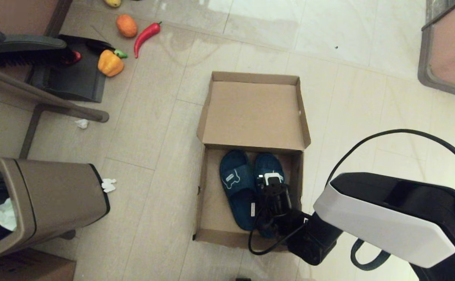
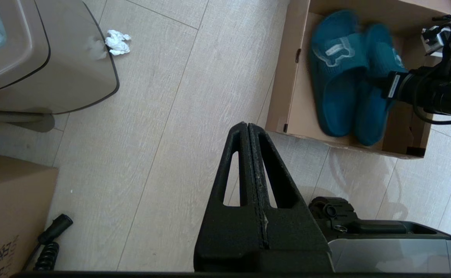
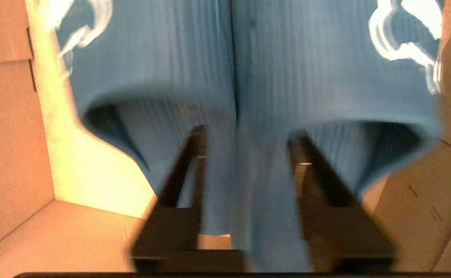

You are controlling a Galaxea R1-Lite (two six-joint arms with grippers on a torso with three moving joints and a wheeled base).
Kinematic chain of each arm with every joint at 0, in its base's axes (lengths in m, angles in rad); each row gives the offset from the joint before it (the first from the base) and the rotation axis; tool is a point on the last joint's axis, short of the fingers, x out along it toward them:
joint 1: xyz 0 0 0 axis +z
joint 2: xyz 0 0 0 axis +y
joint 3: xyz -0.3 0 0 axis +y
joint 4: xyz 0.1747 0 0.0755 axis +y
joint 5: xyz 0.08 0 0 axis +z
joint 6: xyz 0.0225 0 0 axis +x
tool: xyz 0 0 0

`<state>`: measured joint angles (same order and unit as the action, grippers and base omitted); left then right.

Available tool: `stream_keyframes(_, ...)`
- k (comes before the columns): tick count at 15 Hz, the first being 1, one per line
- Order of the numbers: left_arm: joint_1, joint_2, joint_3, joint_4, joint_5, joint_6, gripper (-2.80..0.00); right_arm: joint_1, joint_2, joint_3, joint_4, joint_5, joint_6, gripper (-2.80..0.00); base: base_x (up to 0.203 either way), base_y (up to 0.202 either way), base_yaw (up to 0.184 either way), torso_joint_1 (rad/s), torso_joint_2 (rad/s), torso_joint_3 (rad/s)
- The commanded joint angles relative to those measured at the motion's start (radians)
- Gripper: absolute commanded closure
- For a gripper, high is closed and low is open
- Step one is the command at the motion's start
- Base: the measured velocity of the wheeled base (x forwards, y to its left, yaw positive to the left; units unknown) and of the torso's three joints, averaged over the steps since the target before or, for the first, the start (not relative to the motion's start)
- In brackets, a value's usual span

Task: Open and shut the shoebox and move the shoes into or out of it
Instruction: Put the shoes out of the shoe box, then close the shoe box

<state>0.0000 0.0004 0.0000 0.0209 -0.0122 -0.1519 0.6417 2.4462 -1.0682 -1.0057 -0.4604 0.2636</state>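
The brown shoebox (image 1: 201,195) lies on the floor with its flap lid (image 1: 252,113) folded back flat. Two navy slippers lie side by side inside, the left one (image 1: 237,183) showing its white bear outline, the right one (image 1: 266,162) partly under my arm. My right gripper (image 1: 273,183) reaches into the box. Its fingers (image 3: 200,154) stand one in each slipper, and the gripper (image 3: 248,133) is opening around the two touching inner walls of the shoes (image 3: 233,77). My left gripper (image 2: 247,125) hangs shut and empty over the floor by the shoebox's (image 2: 287,77) near left corner.
A brown waste bin (image 1: 52,199) stands left of the box with a paper scrap (image 1: 108,185) at its rim. A dustpan (image 1: 71,74), an orange pepper (image 1: 110,63), a red chili (image 1: 146,36) and an orange (image 1: 126,25) lie far left. A printed cardboard box (image 2: 9,216) sits near left.
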Motion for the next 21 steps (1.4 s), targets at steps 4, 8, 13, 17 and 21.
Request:
stream_keyframes(4,0.000,-0.002,0.015,0.001,0.000,-0.001,0.00,0.013,-0.038,0.077,-0.006,0.004,-0.007,-2.80,0.000,0.000,0.000,0.000,0.00,0.000)
stream_keyframes(8,0.000,-0.001,0.015,-0.001,-0.002,-0.003,0.00,0.051,-0.108,0.202,-0.067,0.026,-0.008,-2.80,0.000,0.000,0.000,0.000,0.00,0.000)
stream_keyframes(13,0.000,0.000,0.015,-0.001,0.000,-0.015,0.00,0.114,-0.316,0.297,-0.085,0.023,-0.006,0.00,0.000,0.000,0.000,0.000,0.00,0.000)
stream_keyframes(17,0.000,-0.002,0.012,0.008,0.012,-0.031,0.00,0.084,-0.535,0.399,-0.085,0.023,-0.007,0.00,0.000,0.000,0.000,0.000,0.00,0.000)
stream_keyframes(21,0.000,-0.001,0.012,0.010,0.014,-0.031,0.00,-0.202,-0.708,0.456,-0.037,0.085,-0.029,0.00,0.000,0.000,0.000,0.000,0.00,0.000)
